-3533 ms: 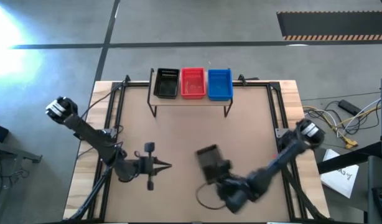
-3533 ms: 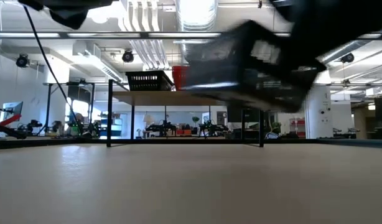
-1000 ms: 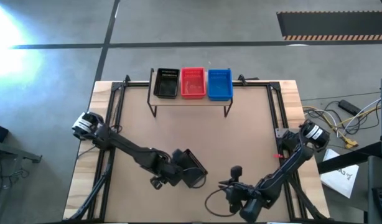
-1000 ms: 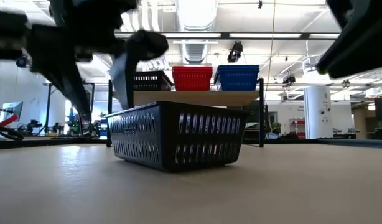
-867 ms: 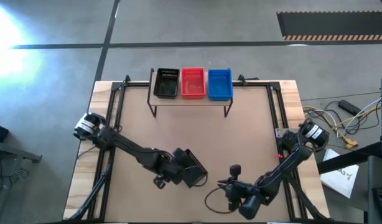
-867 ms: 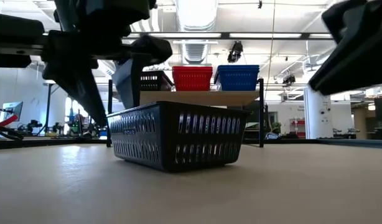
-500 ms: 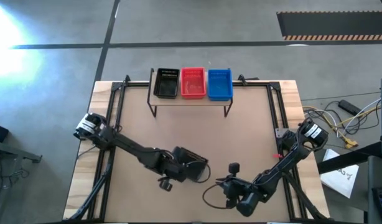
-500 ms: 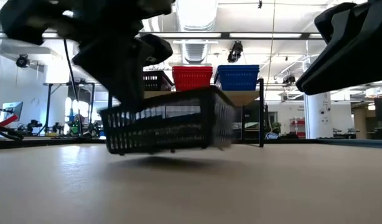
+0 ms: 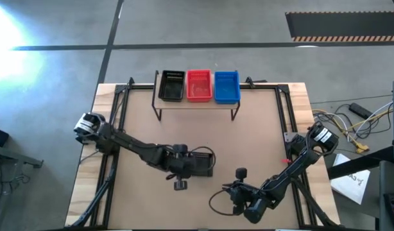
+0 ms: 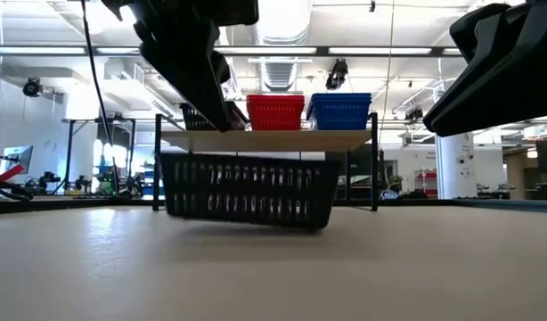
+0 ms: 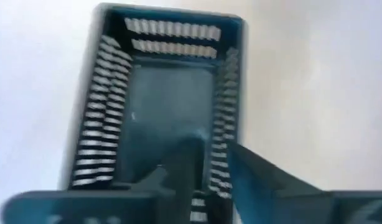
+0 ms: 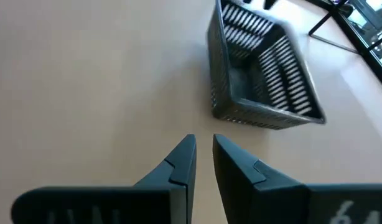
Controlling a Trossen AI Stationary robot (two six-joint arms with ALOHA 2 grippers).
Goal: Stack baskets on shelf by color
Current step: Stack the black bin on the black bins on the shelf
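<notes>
Left pincer (image 9: 187, 163) opening just above a black basket (image 9: 201, 162), basket just off the tabletop (image 9: 248, 128) near its middle, right pincer (image 12: 202, 157) nearly closed and empty at the near edge — shelf (image 9: 196, 103) at the far edge carrying black, red and blue baskets side by side

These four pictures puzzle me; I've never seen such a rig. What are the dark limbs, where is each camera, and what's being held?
Two robot arms work at a wooden table. One camera looks straight down, one sits at tabletop height, and one rides on each wrist. At the table's far edge a low shelf carries a black, a red and a blue basket. The left gripper is opening just above another black basket, which is slightly off the table. The right gripper waits near the front edge, empty, fingers nearly closed.
</notes>
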